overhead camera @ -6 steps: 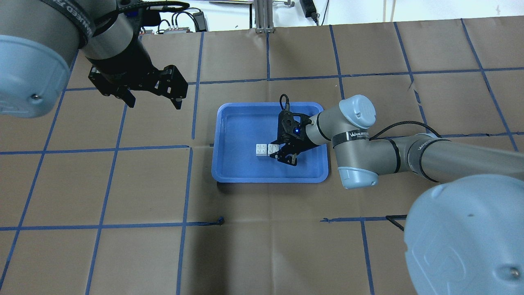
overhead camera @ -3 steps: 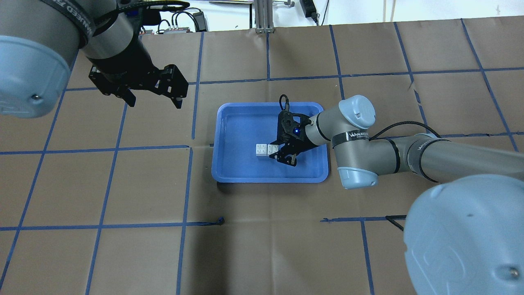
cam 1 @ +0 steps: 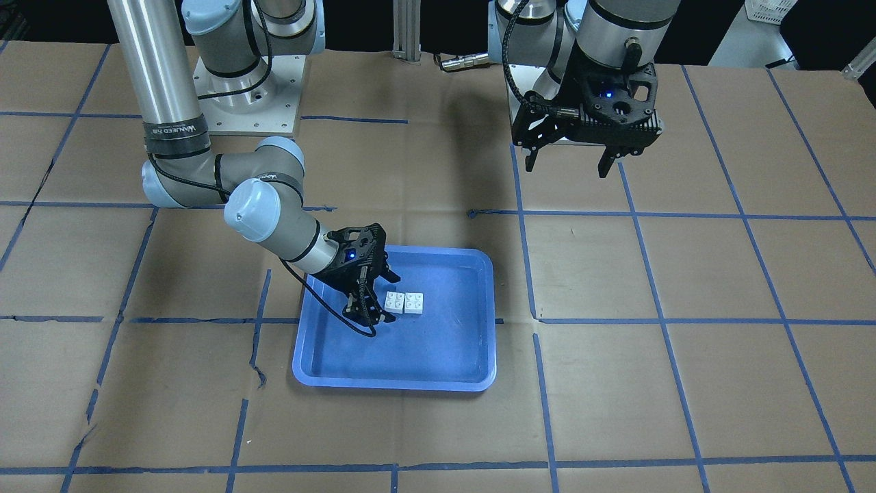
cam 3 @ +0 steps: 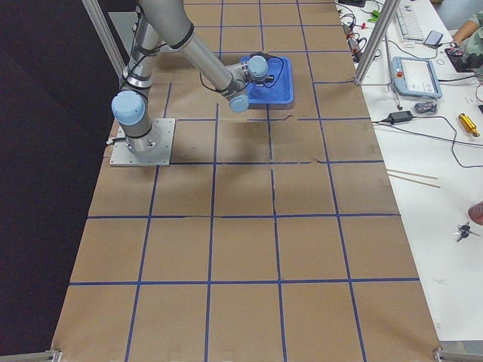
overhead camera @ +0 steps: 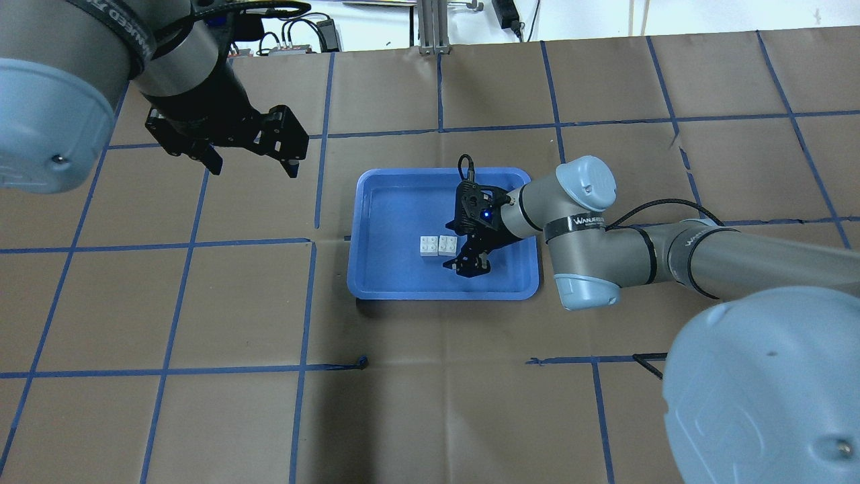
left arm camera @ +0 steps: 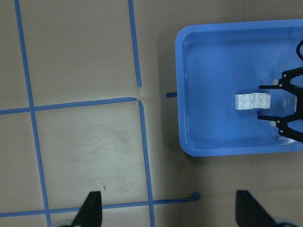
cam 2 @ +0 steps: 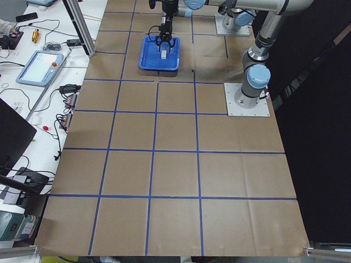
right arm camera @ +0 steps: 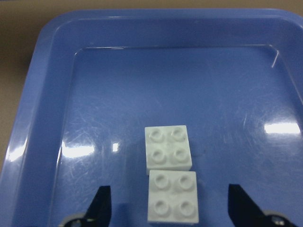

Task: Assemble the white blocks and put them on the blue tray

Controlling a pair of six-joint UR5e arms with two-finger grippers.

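Note:
Two white blocks (overhead camera: 428, 245) (overhead camera: 447, 245) lie side by side and touching, studs up, on the floor of the blue tray (overhead camera: 376, 289). My right gripper (overhead camera: 457, 247) is open low over the tray, its fingers on either side of the nearer block (right arm camera: 173, 203); the other block (right arm camera: 168, 147) lies just beyond it. In the front view the blocks (cam 1: 404, 302) lie right next to the right gripper (cam 1: 382, 296). My left gripper (overhead camera: 254, 165) is open and empty, held high over the table away from the tray. The left wrist view shows the blocks (left arm camera: 253, 100) in the tray (left arm camera: 182, 94).
The table is brown paper with a grid of blue tape lines (overhead camera: 312, 202). The tray's raised rim (right arm camera: 42, 94) surrounds the blocks. Cables and a metal post (overhead camera: 430, 30) stand at the far edge. Operators' desks with devices (cam 2: 41, 63) run along one side.
My right gripper has opened: its fingers were closed around the nearer white block and are now spread apart. The blocks and the left arm have not moved.

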